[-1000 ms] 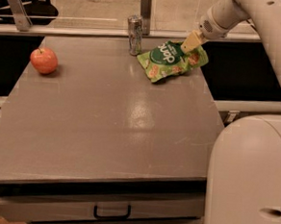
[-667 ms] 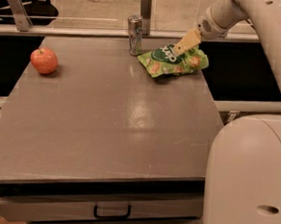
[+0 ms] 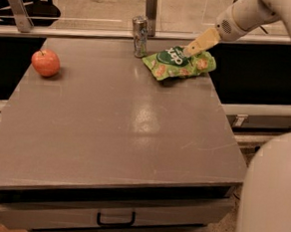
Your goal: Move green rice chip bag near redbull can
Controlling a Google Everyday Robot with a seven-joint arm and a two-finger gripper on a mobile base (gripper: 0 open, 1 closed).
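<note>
FAR EDGE OF THE WORKTOP: The green rice chip bag (image 3: 179, 63), a crinkly light-green snack pouch w/ a dark green circle and white letters, lies flat at the back right of the grey rectangular table (image 3: 134, 137). It is just beside the redbull can (image 3: 139, 36), a slim silvery metal drink can standing upright to its left. I can't tell whether bag and can touch.

My judgement on handling: the pouch is light, soft and prob. air-puffed, so it gives under pressure and slides easily on the smooth top. The chips inside are brittle, so a hard squeeze is a bad idea. Best hold, imo, is a pinch on a crimped seam or corner, not the puffy middle.

My gripper (image 3: 192, 49), tan and paddle-shaped, slants down from the white arm at upper right. Its tip is at the bag's upper edge, next to the dark circle, either touching it or somewhere above. It is not gripping the bag, but whether it is open or closed, I cannot tell.

A round red apple (image 3: 45, 62) sits well apart at the left side, not involved.
</note>
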